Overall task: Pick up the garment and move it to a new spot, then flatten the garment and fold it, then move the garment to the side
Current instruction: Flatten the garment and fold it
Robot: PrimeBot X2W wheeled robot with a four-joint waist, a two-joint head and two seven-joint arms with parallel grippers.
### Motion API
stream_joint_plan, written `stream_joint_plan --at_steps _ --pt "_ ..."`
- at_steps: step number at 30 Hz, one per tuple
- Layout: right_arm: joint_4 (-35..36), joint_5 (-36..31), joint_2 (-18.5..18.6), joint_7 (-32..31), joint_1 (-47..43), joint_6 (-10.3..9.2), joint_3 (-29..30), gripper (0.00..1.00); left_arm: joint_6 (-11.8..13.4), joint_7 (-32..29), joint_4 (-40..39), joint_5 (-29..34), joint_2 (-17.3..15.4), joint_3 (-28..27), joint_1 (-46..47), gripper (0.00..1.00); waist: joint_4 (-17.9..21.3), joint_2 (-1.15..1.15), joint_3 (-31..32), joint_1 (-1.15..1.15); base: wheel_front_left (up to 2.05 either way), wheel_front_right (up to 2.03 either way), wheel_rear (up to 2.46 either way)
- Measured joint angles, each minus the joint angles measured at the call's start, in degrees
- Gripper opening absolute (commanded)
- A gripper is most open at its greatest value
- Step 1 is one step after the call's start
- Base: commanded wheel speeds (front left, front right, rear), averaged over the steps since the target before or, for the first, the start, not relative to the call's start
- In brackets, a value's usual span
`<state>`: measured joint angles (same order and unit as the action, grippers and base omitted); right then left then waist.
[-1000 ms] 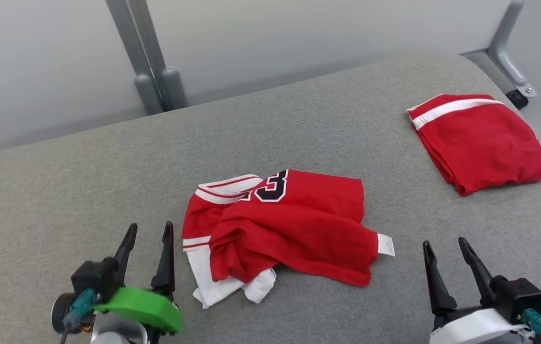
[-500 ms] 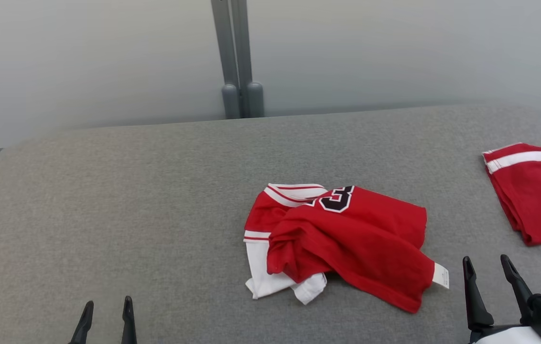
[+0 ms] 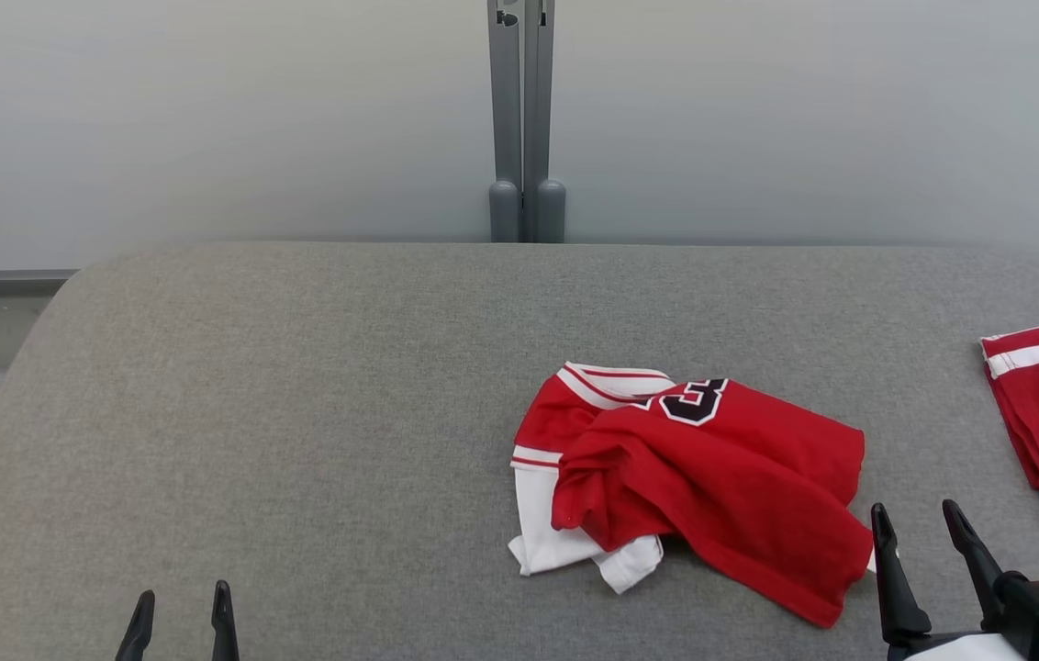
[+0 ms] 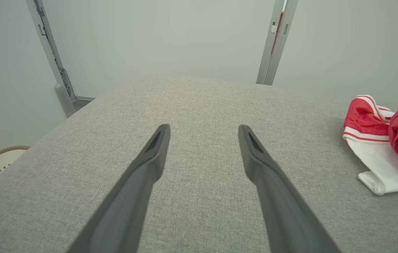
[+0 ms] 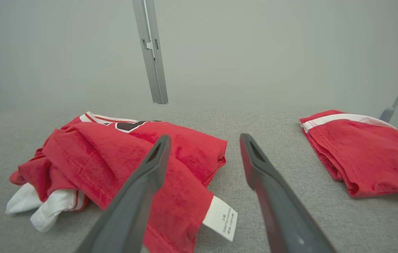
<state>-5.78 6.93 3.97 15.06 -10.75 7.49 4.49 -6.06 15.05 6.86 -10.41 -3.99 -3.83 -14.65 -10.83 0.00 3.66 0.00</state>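
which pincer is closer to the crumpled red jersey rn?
Right. The right pincer sits just off the crumpled red jersey, at its lower right hem by the tag. The left pincer is well off to the jersey's left, with bare grey surface between them.

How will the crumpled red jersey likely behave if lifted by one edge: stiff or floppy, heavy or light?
The red jersey would probably hang floppy: it lies in soft, bunched folds. It looks light, being thin cloth with a white part trailing out. Pushed, it would likely bunch rather than slide on the textured gray surface.
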Motion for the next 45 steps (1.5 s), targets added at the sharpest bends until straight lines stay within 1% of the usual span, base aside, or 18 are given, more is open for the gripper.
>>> stream_joint_plan --at_steps 10,25,29,32,35,38,40,42,43,45 --pt "-0.1 0.0 0.0 0.0 0.0 0.00 -0.6 1.00 -1.0 0.0 0.4 0.9 0.8 -0.9 0.3 1.00 0.7 0.00 -0.3 0.00 0.00 0.00 0.00" --pt "0.0 0.0 0.3 0.0 0.4 0.00 -1.0 1.00 -1.2 0.0 0.3 1.2 1.0 -1.5 1.0 1.00 1.8 0.00 -0.6 0.00 0.00 0.00 0.00" --pt "0.3 0.0 0.4 0.0 0.5 0.01 -0.8 1.00 -1.3 0.0 -0.7 1.4 1.0 0.0 1.6 1.00 2.8 0.00 -0.8 0.00 0.00 0.00 0.00" --pt "0.3 0.0 0.5 0.0 0.6 0.00 -0.6 1.00 -1.3 0.0 -1.8 0.9 1.0 2.9 3.2 1.00 3.7 0.00 -1.0 0.00 0.00 0.00 0.00" --pt "0.3 0.0 0.6 0.0 1.0 0.00 -0.6 1.00 -1.3 0.0 -1.9 -0.3 1.0 8.1 5.4 1.00 4.8 0.00 -1.2 0.00 0.00 0.00 0.00" --pt "0.4 0.0 0.7 0.0 1.3 0.01 -0.8 1.00 -1.3 0.0 -0.6 -2.4 1.1 16.3 8.6 1.00 6.0 0.00 -1.6 0.00 0.00 0.00 0.00" --pt "0.4 0.1 0.7 0.0 1.6 0.00 -1.0 1.00 -1.3 0.1 0.7 -6.1 1.1 22.7 11.7 1.00 7.0 0.00 -1.9 0.00 0.00 0.00 0.00" --pt "0.3 0.1 0.7 0.0 1.8 0.00 -1.1 1.00 -1.3 0.1 2.6 -9.9 1.3 27.6 14.7 1.00 7.8 0.00 -2.3 0.00 0.00 0.00 0.00" --pt "0.2 0.1 0.6 0.0 1.9 0.01 -1.3 1.00 -1.3 0.1 4.4 -10.9 1.3 30.2 16.3 1.00 8.3 0.00 -2.5 0.00 0.00 0.00 0.00" --pt "0.1 0.1 0.6 0.0 2.3 0.01 -1.4 1.00 -1.2 0.1 7.1 -14.5 1.3 34.0 18.8 1.00 9.4 0.00 -2.8 0.00 0.00 0.00 0.00"
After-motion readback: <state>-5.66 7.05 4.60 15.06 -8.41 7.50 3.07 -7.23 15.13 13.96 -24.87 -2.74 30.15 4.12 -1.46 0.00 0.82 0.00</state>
